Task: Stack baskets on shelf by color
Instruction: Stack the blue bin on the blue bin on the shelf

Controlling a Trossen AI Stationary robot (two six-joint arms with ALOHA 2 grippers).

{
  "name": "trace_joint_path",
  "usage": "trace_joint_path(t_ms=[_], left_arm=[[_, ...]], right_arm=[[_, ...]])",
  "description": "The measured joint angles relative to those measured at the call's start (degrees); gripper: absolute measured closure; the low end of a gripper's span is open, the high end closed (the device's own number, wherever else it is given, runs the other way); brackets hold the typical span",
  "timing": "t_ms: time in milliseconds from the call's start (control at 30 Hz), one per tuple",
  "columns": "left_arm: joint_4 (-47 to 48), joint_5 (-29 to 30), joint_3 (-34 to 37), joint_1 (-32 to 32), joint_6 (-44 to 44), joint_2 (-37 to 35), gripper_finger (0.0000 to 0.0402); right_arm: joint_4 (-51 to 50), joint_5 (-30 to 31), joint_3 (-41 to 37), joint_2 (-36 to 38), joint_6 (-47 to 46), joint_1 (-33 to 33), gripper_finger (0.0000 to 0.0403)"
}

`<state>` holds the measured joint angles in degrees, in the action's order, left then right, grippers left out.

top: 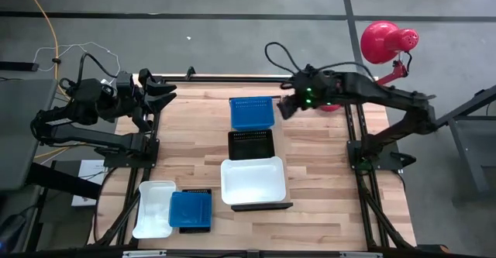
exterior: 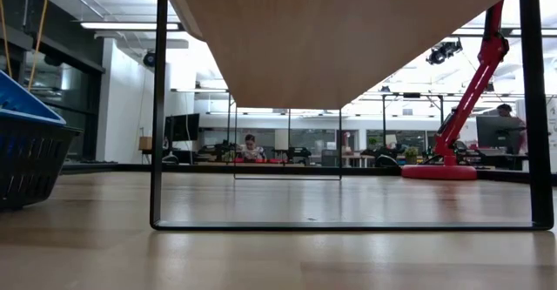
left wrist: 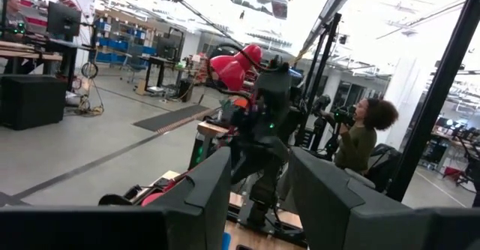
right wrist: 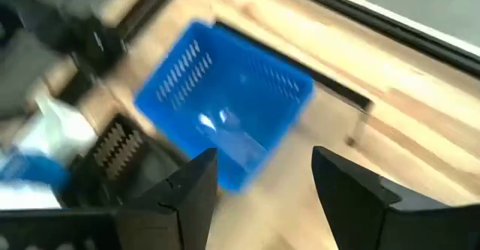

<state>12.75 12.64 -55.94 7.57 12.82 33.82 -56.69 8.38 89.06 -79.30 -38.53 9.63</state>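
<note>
The shelf (exterior: 348, 37) stands mid-table, and its dark near rail (top: 262, 207) shows below the baskets. On it sit a blue basket (top: 252, 112) at the far end, a black one (top: 250, 143) in the middle and a white one (top: 253, 179) at the near end. On the table's near left lie another white basket (top: 153, 209) and a blue basket (top: 191, 209) resting on a black one (exterior: 26, 164). My right gripper (top: 285, 104) hovers open just right of the shelf's blue basket (right wrist: 225, 107). My left gripper (top: 167, 94) waits open at the far left.
A red lamp (top: 384, 41) stands on the table near its far right corner. The shelf's dark legs (exterior: 159, 107) rise from the tabletop. Bare wood lies to the right of the shelf (top: 318, 165). People sit in the room beyond, one of them (left wrist: 364, 141) behind the right arm.
</note>
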Motion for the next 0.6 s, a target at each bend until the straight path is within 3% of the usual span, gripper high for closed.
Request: trace_joint_path(t_ms=[133, 267, 433, 600], left_arm=[[0.09, 0.03, -0.02, -0.01, 0.01, 0.01, 0.0277], [0.11, 0.08, -0.02, -0.02, 0.42, 0.01, 0.0277], [0.41, 0.17, -0.01, 0.00, 1.37, 0.10, 0.0277], [1.71, 0.11, 0.00, 0.00, 3.50, 0.49, 0.0277]], right_arm=[[-6.62, -3.16, -3.65, 3.72, 3.01, -0.50, 0.0199], [-4.68, -5.82, -13.54, 9.96, 2.44, -3.07, 0.0199], [8.99, -6.28, -26.41, 19.98, -2.59, -8.86, 0.0198], [26.54, -0.67, -37.49, 27.46, -4.21, -15.67, 0.0198]])
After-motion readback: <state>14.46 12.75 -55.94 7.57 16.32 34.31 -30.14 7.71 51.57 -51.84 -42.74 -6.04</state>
